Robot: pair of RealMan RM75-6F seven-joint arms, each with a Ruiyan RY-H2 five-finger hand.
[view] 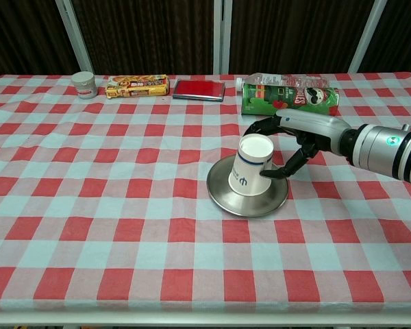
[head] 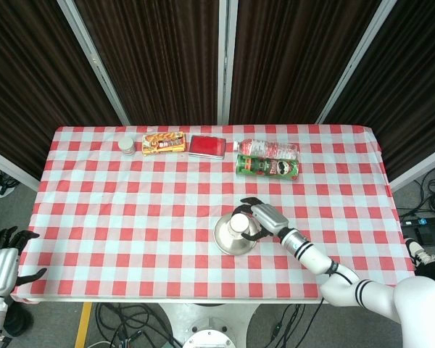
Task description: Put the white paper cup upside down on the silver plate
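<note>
The white paper cup point(view: 250, 166) stands bottom-up and tilted on the silver plate point(view: 225, 199), its closed base leaning toward the far right. My right hand point(view: 299, 134) holds it from the right, with fingers curved behind the cup and the thumb against its near side. In the head view the cup point(head: 238, 225) sits on the plate point(head: 228, 246) with the right hand point(head: 266, 217) beside it. My left hand point(head: 1, 262) hangs off the table's lower left corner, fingers apart and holding nothing.
A green chips can point(view: 289, 99) and a water bottle point(view: 277, 81) lie just behind my right hand. Along the far edge are a red case point(view: 199, 89), a snack box point(view: 137, 86) and a small jar point(view: 84, 84).
</note>
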